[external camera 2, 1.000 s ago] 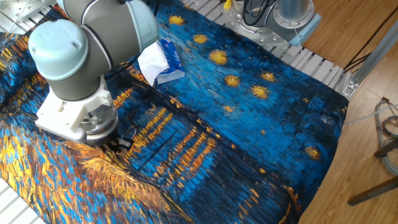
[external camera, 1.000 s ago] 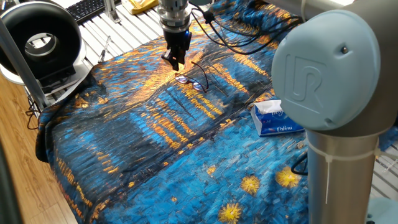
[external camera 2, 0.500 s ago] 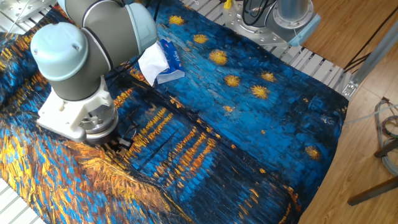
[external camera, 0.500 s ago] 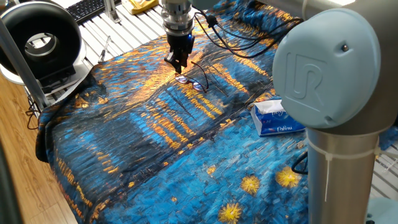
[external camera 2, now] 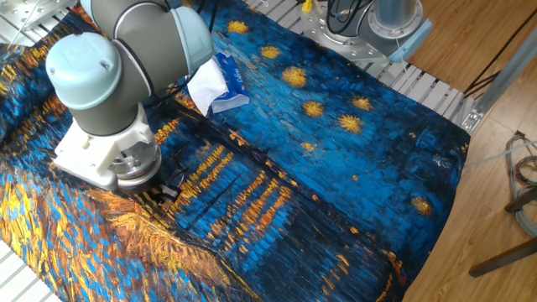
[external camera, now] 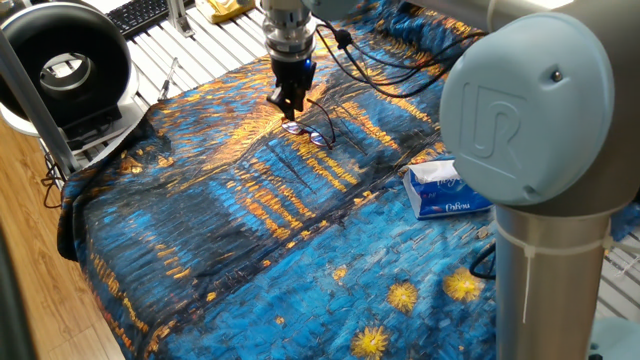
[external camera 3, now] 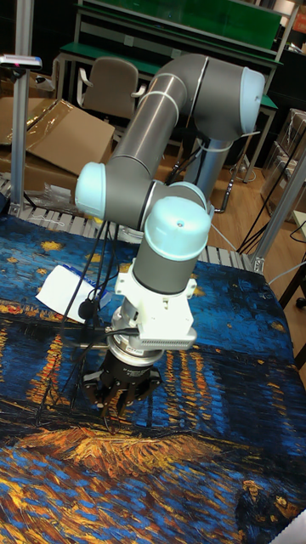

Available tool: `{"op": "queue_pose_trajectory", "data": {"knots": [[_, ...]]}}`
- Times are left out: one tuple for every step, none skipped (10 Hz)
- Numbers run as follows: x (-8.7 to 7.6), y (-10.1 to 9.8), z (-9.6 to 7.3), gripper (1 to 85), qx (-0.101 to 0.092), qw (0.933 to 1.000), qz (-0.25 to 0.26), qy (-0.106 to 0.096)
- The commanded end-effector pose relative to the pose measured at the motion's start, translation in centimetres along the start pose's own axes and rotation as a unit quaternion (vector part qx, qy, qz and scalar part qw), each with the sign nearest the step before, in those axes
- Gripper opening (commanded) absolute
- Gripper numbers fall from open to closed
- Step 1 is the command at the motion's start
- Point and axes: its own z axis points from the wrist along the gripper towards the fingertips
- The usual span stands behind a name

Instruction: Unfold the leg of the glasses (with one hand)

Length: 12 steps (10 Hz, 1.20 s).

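Note:
The glasses (external camera: 312, 133) lie on the painted blue and orange cloth (external camera: 230, 220), thin dark frames with pale lenses; one leg runs up and back towards the left. My gripper (external camera: 288, 106) points straight down just left of the lenses, its tips nearly on the cloth and its fingers close together. Whether the thin wire is pinched between them is too small to see. In the tall fixed view the gripper (external camera 3: 114, 408) hangs over the orange patch. From the other fixed view the wrist hides most of the gripper (external camera 2: 159, 192), and the glasses are hard to make out.
A blue tissue pack (external camera: 445, 190) lies right of the glasses. Black cables (external camera: 380, 70) trail over the cloth behind the gripper. A black ring-shaped device (external camera: 65, 65) and a keyboard (external camera: 140, 12) sit at the far left. The arm's large grey base (external camera: 530, 130) fills the right foreground.
The gripper has shifted a little to the right, closer to the lenses, and its fingers look narrower. The glasses have stayed where they were.

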Motion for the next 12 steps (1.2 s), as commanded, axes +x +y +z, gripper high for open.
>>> {"op": "queue_pose_trajectory", "data": {"knots": [[0.5, 0.6, 0.6, 32.3, -0.009, 0.9998, 0.015, 0.0], [0.7, 0.7, 0.7, 31.7, -0.01, 0.9998, 0.018, 0.002], [0.9, 0.6, 0.8, 30.7, -0.009, 0.9997, 0.02, 0.004], [1.2, 0.5, 0.8, 29.0, -0.008, 0.9997, 0.021, 0.006], [1.4, 0.3, 0.9, 28.3, -0.007, 0.9997, 0.021, 0.006], [1.6, 0.1, 0.9, 28.3, -0.006, 0.9998, 0.019, 0.007], [1.8, -0.1, 1.0, 28.3, -0.007, 0.9998, 0.018, 0.005], [1.9, -0.2, 1.1, 28.3, -0.007, 0.9998, 0.017, 0.005], [1.9, -0.2, 1.1, 28.3, -0.006, 0.9998, 0.016, 0.004], [1.9, -0.2, 1.2, 28.0, -0.006, 0.9998, 0.016, 0.004], [1.9, -0.2, 1.2, 27.3, -0.006, 0.9998, 0.018, 0.004], [1.9, -0.3, 1.3, 26.7, -0.006, 0.9998, 0.018, 0.004]]}}
